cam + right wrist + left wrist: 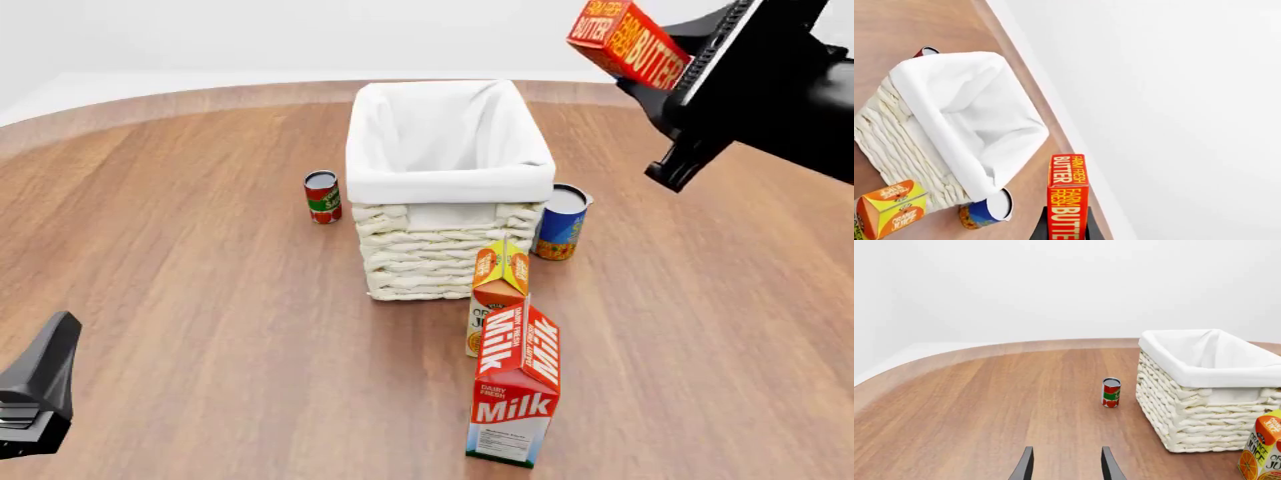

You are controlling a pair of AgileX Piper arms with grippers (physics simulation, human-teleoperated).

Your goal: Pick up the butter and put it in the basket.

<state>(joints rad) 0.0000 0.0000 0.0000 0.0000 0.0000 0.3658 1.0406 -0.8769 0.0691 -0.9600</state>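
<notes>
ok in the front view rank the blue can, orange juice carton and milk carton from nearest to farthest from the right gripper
Measured from the right gripper, holding the butter high at the far right:
1. blue can, against the basket's right side.
2. orange juice carton, in front of the basket's near right corner.
3. milk carton, closest to the camera, in front of the juice.

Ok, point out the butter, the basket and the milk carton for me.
butter (627, 42), front view, on its red lettered face, held up in the right gripper.
basket (447, 182), front view, on the liner folded over its near rim.
milk carton (515, 406), front view, on its red front panel.
</notes>
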